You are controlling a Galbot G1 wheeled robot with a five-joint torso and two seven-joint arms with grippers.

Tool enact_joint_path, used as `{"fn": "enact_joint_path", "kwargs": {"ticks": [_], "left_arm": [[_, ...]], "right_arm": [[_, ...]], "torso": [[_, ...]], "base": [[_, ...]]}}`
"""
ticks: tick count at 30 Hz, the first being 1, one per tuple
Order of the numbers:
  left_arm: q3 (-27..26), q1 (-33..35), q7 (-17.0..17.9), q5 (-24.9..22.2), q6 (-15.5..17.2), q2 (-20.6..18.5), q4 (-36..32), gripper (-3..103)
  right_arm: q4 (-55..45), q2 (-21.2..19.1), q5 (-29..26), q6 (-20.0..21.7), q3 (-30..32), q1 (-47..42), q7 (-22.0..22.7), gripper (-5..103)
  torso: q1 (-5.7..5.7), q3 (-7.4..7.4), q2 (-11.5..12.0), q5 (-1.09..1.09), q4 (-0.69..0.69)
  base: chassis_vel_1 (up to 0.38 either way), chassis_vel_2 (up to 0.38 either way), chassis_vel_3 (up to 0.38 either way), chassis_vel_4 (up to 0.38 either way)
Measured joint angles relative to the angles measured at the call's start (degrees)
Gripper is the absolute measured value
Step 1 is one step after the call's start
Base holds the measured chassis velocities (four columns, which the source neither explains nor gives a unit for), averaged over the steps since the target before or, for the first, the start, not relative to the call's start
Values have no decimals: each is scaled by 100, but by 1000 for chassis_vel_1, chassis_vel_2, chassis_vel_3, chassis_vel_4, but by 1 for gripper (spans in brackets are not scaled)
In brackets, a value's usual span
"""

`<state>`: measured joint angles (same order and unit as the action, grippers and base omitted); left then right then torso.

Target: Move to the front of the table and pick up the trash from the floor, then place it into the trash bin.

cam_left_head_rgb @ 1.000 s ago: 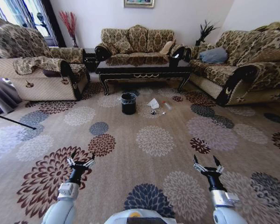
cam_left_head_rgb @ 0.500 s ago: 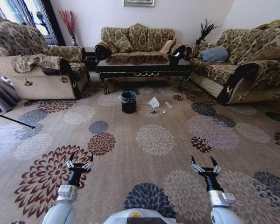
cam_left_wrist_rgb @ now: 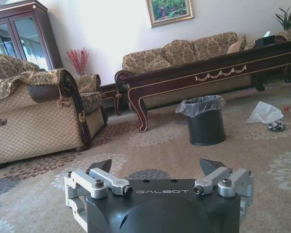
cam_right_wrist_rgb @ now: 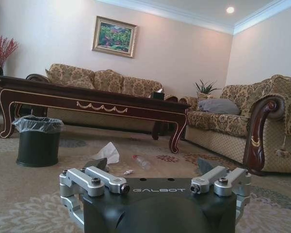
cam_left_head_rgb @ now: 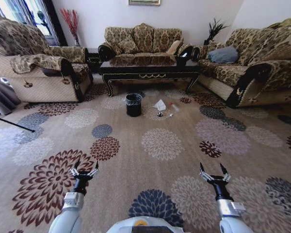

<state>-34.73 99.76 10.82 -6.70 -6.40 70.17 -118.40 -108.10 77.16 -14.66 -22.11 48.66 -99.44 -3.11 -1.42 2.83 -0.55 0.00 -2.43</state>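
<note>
both grippers, left gripper and right gripper, hang open, well short of the trash bin.

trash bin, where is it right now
In the head view the trash bin stands on the carpet before the table, left of the white tissue.

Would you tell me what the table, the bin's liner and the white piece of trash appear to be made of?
The table looks like dark brown wood with a glossy finish; its top reflects light, and gold scroll trim runs along the apron. The trash bin carries a liner that looks like thin plastic film, crinkled and shiny where it folds over the rim. The white trash looks like soft crumpled tissue, matte; paper is likely.
</note>
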Motion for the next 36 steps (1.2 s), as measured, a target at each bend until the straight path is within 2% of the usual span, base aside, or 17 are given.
{"fn": "enact_joint_path", "kwargs": {"ticks": [5,12,17,27,36], "left_arm": [[7,-18,6,-9,7,-5,11,100],[6,-5,10,-9,8,-5,12,100],[68,-14,118,-4,-386,11,61,100],[24,80,-146,-521,-559,-16,139,100],[2,226,-173,-696,-556,38,55,100]], "right_arm": [[1,3,-8,-16,3,9,2,100],[2,2,-24,-27,5,11,5,100],[13,-1,-53,-64,18,14,-73,100],[53,14,-57,-208,-23,-35,-172,100],[6,91,38,-235,-74,-109,-207,100]], "torso": [[0,-93,57,0,0],[9,-107,57,0,0],[11,-98,57,0,0],[10,-77,57,0,0],[9,-66,58,0,1]], "base": [[0,0,0,0],[0,0,0,0],[0,0,0,0],[0,0,0,0],[-35,36,33,-27]]}}
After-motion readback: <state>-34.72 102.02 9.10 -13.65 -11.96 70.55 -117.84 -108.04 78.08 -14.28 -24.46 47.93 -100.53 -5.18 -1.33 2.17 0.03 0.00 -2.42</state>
